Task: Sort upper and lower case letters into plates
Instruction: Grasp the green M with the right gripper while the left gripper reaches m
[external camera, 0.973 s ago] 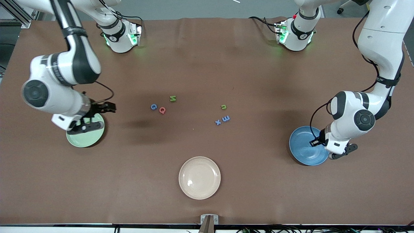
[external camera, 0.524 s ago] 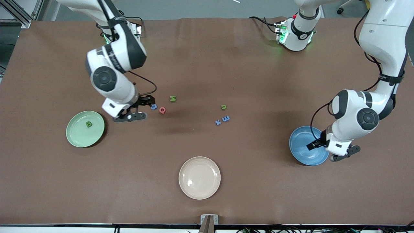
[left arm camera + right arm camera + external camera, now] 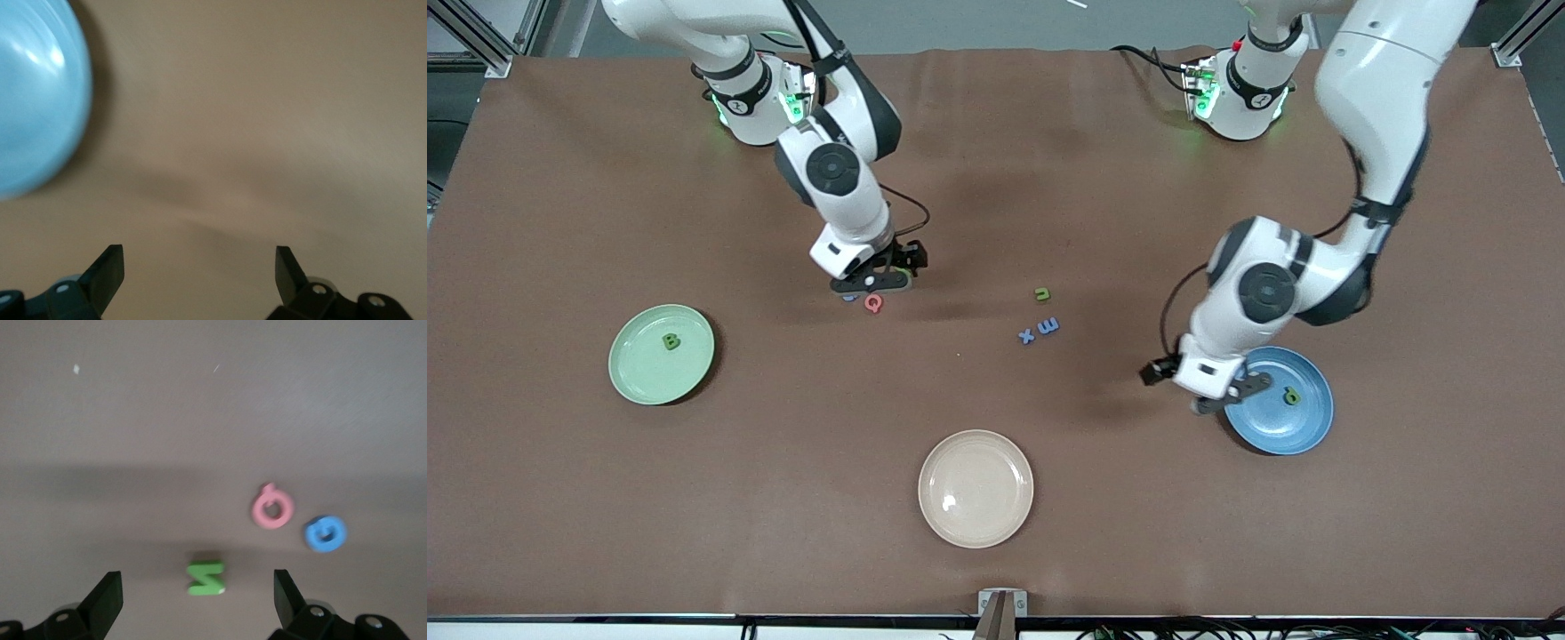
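The light green plate (image 3: 640, 373) lies toward the right arm's end and holds a green B (image 3: 671, 341). The blue plate (image 3: 1303, 427) lies toward the left arm's end and holds a green p (image 3: 1290, 396); it also shows in the left wrist view (image 3: 33, 93). My right gripper (image 3: 871, 284) is open and empty, low over a green N (image 3: 206, 579), with a pink-red Q (image 3: 873, 303) and a blue G (image 3: 325, 533) beside it. My left gripper (image 3: 1218, 398) is open and empty over bare table at the blue plate's rim. A green u (image 3: 1041, 293), a blue m (image 3: 1048, 325) and a blue x (image 3: 1026, 336) lie mid-table.
A cream-beige plate (image 3: 975, 488) lies empty nearest the front camera, at the table's middle. The brown table (image 3: 996, 196) runs wide between the plates and the robots' bases.
My right gripper left the green plate, where the B now lies, and moved over the N, G and Q. My left gripper moved off the blue plate toward mid-table, uncovering the p.
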You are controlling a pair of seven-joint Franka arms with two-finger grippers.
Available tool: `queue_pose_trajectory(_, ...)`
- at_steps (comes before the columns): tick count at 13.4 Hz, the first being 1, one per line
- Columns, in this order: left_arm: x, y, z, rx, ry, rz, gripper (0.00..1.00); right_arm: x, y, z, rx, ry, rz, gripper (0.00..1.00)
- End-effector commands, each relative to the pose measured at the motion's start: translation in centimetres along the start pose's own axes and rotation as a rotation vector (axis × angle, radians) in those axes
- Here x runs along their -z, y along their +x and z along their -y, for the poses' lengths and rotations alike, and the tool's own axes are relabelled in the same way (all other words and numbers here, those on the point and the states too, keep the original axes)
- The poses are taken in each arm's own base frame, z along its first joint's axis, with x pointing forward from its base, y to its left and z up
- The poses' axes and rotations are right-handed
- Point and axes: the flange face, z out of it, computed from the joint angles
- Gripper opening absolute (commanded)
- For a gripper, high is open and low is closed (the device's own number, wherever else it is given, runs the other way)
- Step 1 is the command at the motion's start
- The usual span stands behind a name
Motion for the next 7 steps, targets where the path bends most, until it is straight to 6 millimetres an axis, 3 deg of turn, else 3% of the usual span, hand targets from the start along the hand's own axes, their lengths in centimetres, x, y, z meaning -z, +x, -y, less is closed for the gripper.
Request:
queue_pose_trajectory(1, -1.6, -4.2, -4.7, 0.050, 0.012, 0.010, 1.00, -2.6, -0.7, 0.1, -0.035, 0.013, -0.013, 1.00)
queue_pose_trajectory(3, -2.7, -7.3, -7.7, 0.072, 0.011, 0.018, 1.00, -4.1, -1.0, -0.1, -0.035, 0.002, 0.001, 1.00)
queue_pose_trajectory(7, -5.3, -10.6, -11.6, 0.114, 0.005, 0.037, 1.00, -5.2, -1.2, -0.4, -0.036, -0.012, 0.019, 0.99)
